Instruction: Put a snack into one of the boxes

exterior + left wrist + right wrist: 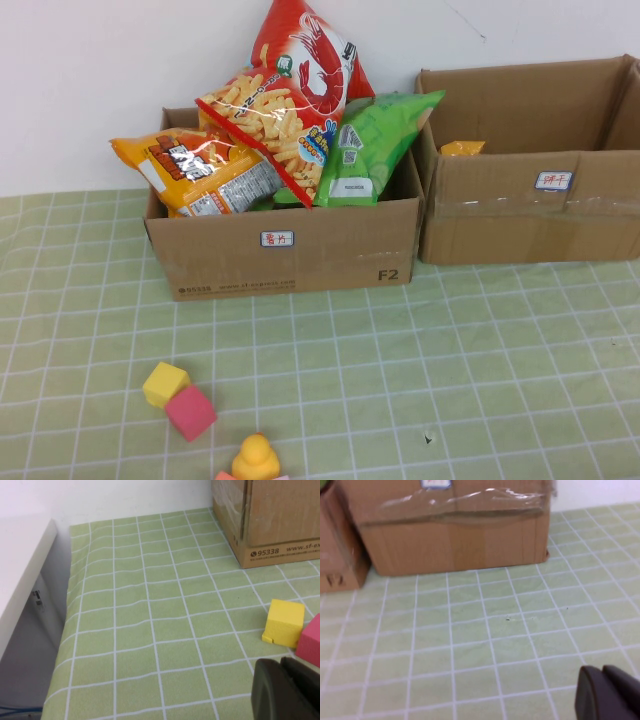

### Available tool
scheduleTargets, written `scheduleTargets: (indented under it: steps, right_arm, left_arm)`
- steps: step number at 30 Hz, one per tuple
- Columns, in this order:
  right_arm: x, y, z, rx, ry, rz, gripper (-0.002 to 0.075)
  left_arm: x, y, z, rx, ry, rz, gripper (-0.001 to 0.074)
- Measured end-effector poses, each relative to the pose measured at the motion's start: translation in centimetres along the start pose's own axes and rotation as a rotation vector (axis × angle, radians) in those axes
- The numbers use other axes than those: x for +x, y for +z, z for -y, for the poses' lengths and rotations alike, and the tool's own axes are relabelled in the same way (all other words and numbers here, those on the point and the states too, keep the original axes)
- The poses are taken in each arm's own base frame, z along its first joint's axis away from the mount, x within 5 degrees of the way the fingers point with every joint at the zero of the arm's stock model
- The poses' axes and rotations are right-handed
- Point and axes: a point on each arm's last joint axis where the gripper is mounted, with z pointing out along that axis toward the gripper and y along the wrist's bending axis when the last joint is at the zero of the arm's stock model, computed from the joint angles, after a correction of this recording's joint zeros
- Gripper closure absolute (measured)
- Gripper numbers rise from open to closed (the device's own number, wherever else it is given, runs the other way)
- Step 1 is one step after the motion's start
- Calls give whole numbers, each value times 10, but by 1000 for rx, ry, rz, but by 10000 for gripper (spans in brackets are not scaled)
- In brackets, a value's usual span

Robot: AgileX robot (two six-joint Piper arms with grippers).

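My left gripper (287, 690) hangs closed, empty, near the yellow cube (284, 623); my right gripper (606, 695) looks closed too. The shrimp-cracker bag (318, 55) seems light, crinkly, slippery, crushable: pinch its top seam.

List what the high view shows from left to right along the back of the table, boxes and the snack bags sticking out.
Orange snack bag → red-and-yellow stick-snack bag → green bag (all in the left box) → wider taped box. The left gripper and right gripper show only in their wrist views, both shut.
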Motion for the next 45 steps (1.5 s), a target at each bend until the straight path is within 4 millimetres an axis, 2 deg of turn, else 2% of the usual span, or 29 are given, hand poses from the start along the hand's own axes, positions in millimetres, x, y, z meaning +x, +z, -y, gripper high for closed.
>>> scheduleTargets:
  steps: [5,8,22,31,45]
  right_arm:
    - [0,0,-1,-10,-178,-3,728]
    - [0,0,-1,-11,-197,-5,728]
    - [0,0,-1,-8,-189,-11,728]
    - [0,0,-1,-5,-59,-11,728]
    - [0,0,0,-1,-67,-10,728]
  left_arm:
    - [0,0,0,0,0,0,737]
    - [0,0,0,0,0,0,737]
    - [0,0,0,0,2,0,737]
    - [0,0,0,0,4,0,737]
    - [0,0,0,0,4,0,737]
